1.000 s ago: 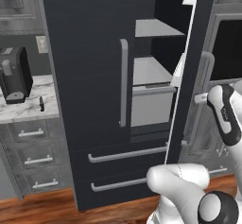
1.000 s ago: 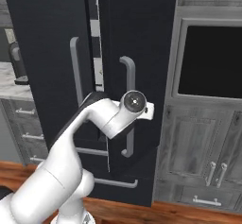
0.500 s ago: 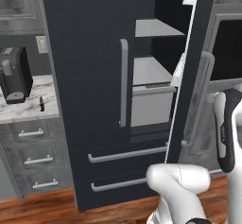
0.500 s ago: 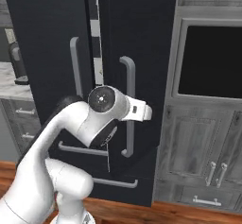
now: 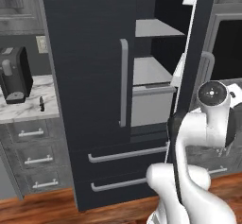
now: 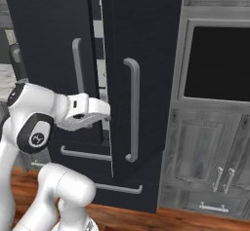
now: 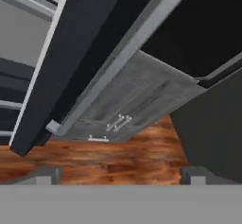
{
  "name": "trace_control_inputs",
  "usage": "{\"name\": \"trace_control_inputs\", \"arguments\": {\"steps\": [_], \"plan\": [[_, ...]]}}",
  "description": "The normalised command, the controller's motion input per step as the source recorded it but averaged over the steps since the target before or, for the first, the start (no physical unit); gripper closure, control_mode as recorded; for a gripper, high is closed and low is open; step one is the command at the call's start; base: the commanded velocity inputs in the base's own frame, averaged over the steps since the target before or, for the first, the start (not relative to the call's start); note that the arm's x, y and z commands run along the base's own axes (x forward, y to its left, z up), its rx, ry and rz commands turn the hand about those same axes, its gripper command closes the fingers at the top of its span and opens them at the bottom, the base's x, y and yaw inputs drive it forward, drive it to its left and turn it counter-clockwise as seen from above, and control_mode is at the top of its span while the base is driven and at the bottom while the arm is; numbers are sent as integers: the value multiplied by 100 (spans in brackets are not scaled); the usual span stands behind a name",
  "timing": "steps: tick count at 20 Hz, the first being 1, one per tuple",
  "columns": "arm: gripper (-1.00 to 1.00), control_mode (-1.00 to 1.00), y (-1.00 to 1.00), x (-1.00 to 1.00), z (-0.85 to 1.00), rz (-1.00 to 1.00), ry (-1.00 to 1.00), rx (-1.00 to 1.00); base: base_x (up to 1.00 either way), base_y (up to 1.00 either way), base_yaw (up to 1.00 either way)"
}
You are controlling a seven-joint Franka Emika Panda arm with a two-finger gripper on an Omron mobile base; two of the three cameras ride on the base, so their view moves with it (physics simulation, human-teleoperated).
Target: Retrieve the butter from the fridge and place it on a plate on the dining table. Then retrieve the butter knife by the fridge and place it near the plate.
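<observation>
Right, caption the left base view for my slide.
Fridge with its right door swung ajar, shelves visible inside; butter knife waits on the counter beside the coffee machine.

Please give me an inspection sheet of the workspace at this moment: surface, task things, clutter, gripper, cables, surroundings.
Surface: marble counter left of the fridge; wood floor below.
Task things: fridge, right door partly open, grey shelves and a drawer visible inside; butter knife on the counter beside the fridge. Butter and plate: nothing seen.
Clutter: black coffee machine on the counter.
Gripper: gripper open, holding nothing, beside the right door's edge.
Cables: nothing seen.
Surroundings: grey cabinets and a dark oven window right of the fridge; grey drawers under the counter.
</observation>
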Motion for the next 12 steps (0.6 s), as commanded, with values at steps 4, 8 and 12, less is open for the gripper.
{"name": "trace_control_inputs", "arguments": {"steps": [4, 8, 12], "plan": [[-100, -100, 100, 0, -47, -25, 25, -44, 0, 0, 0], [-100, -100, 35, 23, -45, -10, 15, -16, 0, 0, 0], [-100, -100, 37, 67, -65, -7, 18, -7, 0, 0, 0]]}}
